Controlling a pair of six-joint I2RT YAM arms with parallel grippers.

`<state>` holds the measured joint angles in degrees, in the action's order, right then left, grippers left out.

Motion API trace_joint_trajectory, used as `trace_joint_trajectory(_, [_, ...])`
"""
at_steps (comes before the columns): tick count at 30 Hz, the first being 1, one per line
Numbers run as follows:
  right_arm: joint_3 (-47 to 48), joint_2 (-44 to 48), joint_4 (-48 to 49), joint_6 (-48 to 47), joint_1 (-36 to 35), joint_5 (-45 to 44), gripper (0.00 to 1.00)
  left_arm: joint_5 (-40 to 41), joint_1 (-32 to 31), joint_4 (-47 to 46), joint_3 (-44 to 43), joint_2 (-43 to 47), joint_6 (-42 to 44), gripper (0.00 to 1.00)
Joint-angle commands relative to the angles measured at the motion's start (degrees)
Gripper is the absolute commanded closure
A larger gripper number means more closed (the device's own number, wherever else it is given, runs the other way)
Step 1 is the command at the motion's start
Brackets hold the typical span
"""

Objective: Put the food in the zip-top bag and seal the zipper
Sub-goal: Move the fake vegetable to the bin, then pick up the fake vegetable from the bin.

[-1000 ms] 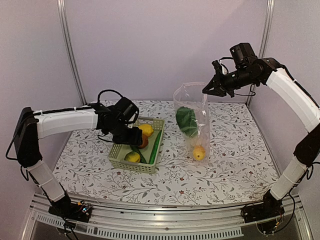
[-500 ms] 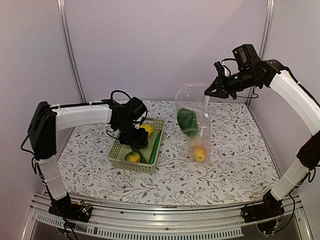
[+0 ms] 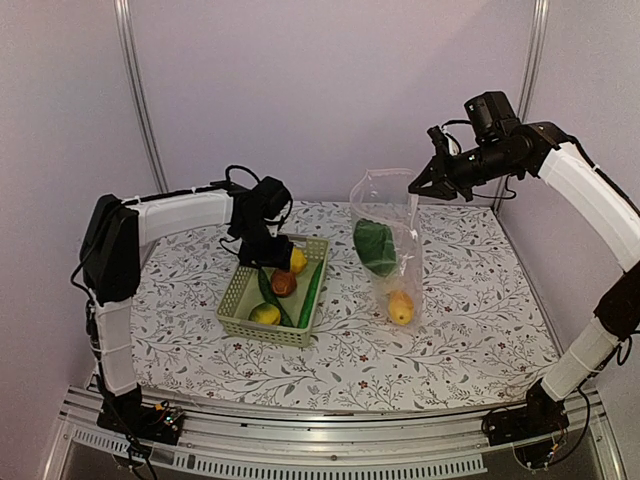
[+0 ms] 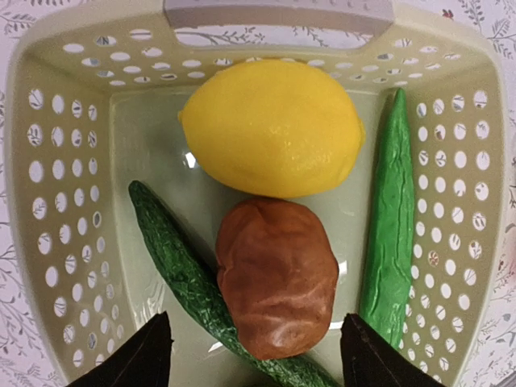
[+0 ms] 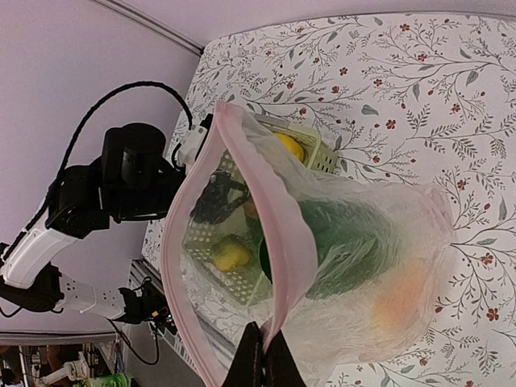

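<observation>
The clear zip-top bag hangs upright from my right gripper, which is shut on its pinkish zipper strip; the mouth gapes open. Inside are the leafy green and an orange-yellow piece. My left gripper hangs open over the pale green basket. In the left wrist view its fingertips straddle the reddish-brown piece, without touching it. A lemon lies beyond it, a dark green cucumber to the left and a lighter green one to the right. Another lemon lies at the basket's near end.
The basket stands left of the bag on the flower-patterned tablecloth. Grey walls and metal posts close in the back and sides. The left arm's cable loops above the wrist.
My left gripper has moved back toward the basket's far end, uncovering the reddish-brown piece and cucumbers. The right gripper has kept the bag lifted, nearly still.
</observation>
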<state>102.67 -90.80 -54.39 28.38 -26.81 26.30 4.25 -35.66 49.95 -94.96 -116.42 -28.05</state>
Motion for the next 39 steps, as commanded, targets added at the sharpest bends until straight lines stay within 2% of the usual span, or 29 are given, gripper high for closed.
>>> trace_joint_trajectory(1, [-0.63, 1.74, 0.62, -0.75, 0.44, 0.50, 1.00, -1.49, 1.35, 1.90, -3.76, -3.14, 0.94, 0.29])
trace_joint_trajectory(5, [-0.68, 1.86, 0.65, -0.78, 0.44, 0.44, 1.00, -1.59, 2.03, 5.25, -6.55, -5.75, 0.38, 0.30])
trace_joint_trajectory(9, [-0.98, 1.99, 0.58, -0.78, 0.44, 0.41, 1.00, -1.37, 2.25, 5.90, -5.71, -5.72, -1.43, 0.32])
trace_joint_trajectory(13, [-1.47, 2.28, 0.58, -0.87, 0.44, 0.14, 1.00, 0.33, 3.59, 4.50, -1.74, -3.26, -3.72, 0.42])
trace_joint_trajectory(18, [-2.38, 2.41, 1.28, -0.78, 0.46, 0.58, 1.00, -0.46, 6.25, 0.94, 1.83, -0.93, -9.13, 0.43])
trace_joint_trajectory(26, [-2.12, 1.61, 2.40, -0.61, 0.62, 1.37, 1.00, -0.22, 6.39, -0.35, 1.35, -2.49, -14.67, 0.43])
trace_joint_trajectory(32, [-2.49, 1.50, 2.27, -1.38, 1.07, 1.64, 1.00, 1.25, 6.28, 1.01, 0.82, -4.25, -19.37, 0.53])
trace_joint_trajectory(39, [-4.14, 2.47, 2.95, -2.30, 1.84, 2.38, 1.00, 4.31, 6.21, 4.09, -1.86, -6.94, -22.00, 0.50])
